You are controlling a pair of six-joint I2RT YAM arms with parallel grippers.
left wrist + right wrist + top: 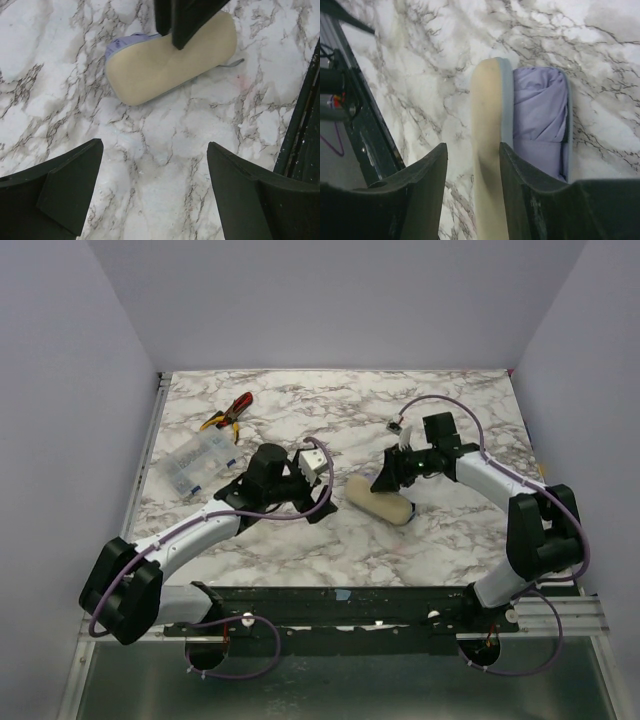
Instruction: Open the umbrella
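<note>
We caught the right gripper opening above the cream hard-shelled case, with the left gripper spread wide.
The pale lavender folded umbrella lay tucked inside that case near the middle of the white marble-patterned table, its canopy showing at the open mouth. We saw the right fingers parted over the case's cream wall. The left gripper hovered near the case, holding nothing.
</note>
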